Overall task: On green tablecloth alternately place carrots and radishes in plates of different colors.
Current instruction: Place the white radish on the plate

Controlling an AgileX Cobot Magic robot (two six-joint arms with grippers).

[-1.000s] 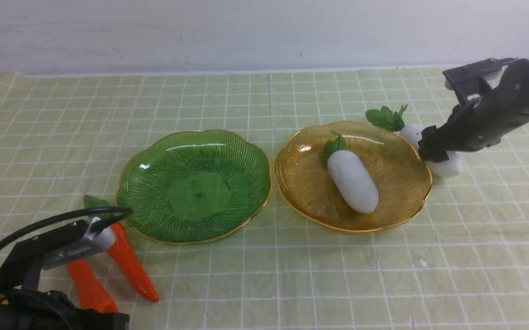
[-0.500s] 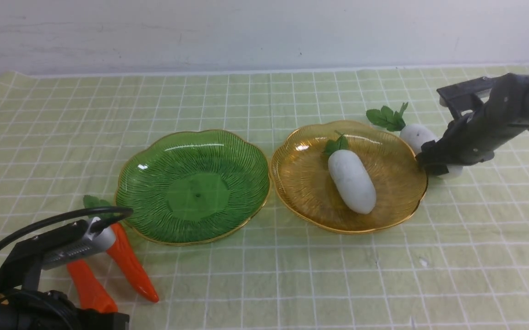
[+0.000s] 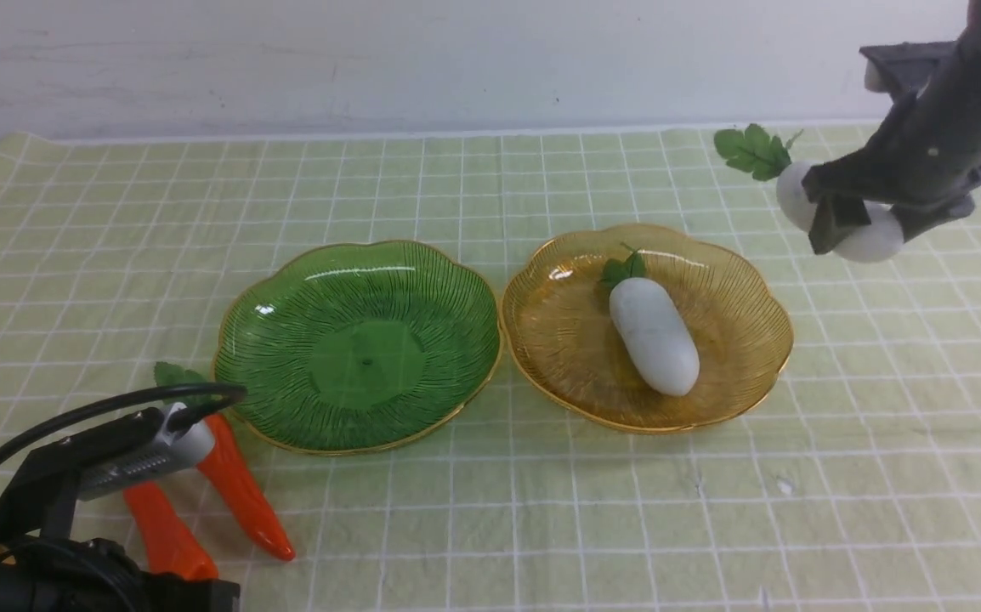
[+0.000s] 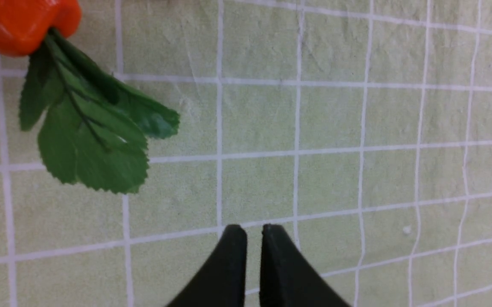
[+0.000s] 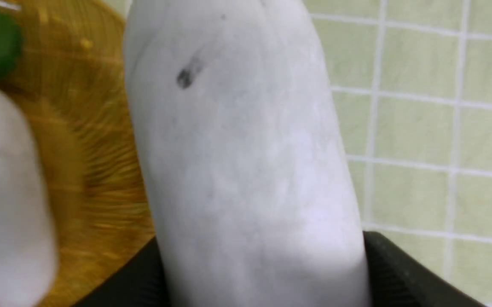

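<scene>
Front view: radish lifted, plates below
The right hand (image 3: 852,200) grips a white radish (image 3: 869,234) above the green tablecloth (image 3: 609,501), beyond the amber plate (image 3: 737,374), where another radish (image 3: 654,336) lies. Left of it sits the green plate (image 3: 367,365); two orange carrots, one (image 3: 244,493) and another (image 3: 167,535), rest on the cloth by the left arm (image 3: 57,510).

Left wrist view: a narrow gap
The left hand (image 4: 253,232) is almost closed, holding nothing; a leafy carrot end (image 4: 15,25) lies near.

Right wrist view: a full grip
The fingers (image 5: 399,268) are spread wide, clamped on both sides of the radish.
</scene>
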